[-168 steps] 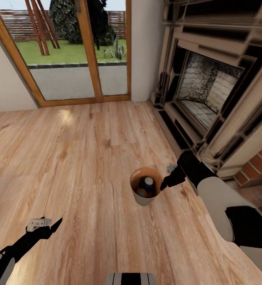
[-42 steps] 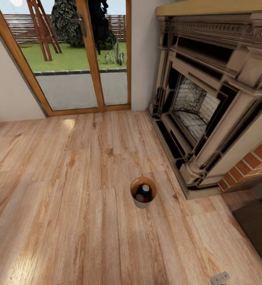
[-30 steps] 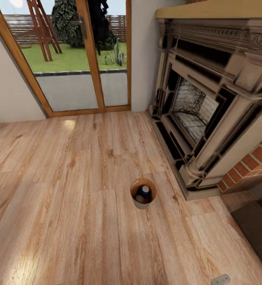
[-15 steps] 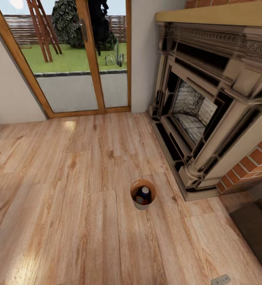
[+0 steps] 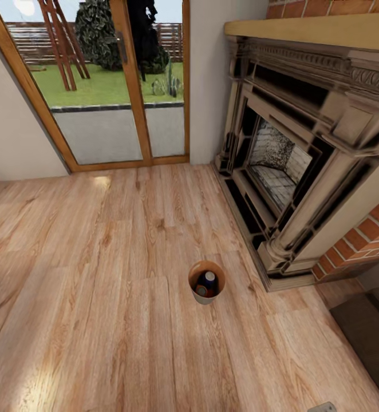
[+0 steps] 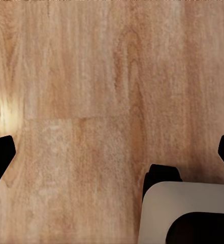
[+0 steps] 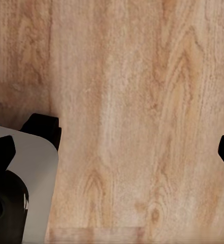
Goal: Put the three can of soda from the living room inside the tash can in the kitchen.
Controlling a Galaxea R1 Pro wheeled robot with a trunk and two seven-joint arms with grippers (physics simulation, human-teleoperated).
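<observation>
The tash can (image 5: pixel 206 282) is seen in the head view standing upright on the light wood floor (image 5: pixel 98 274) of the living room, near the base of the carved fireplace (image 5: pixel 304 154) but apart from it. Inside the bin a blue can (image 5: pixel 210 280) with a silver top is seen, and beside it an orange can (image 5: pixel 201 289) with a silver top; whether a third can lies under them cannot be told. Behind the bin, the wood-framed glass doors (image 5: pixel 126 80) are found in the far wall, and through them a lawn and a dark bush are visible. Red bricks (image 5: pixel 378 229) are shown beside the fireplace and above its mantel. A dark low surface (image 5: pixel 372 332) is partly visible at the right edge.

In the left wrist view the left gripper (image 6: pixel 112 152) is held over bare floor boards, its dark fingertips (image 6: pixel 0 155) placed wide apart at both edges, so the jaws are released and nothing is between them. A grey and black part of the robot (image 6: pixel 188 208) is seen below it.

In the right wrist view the right gripper (image 7: pixel 114 150) is likewise held over the floor, its jaws released and spread with nothing grasped
</observation>
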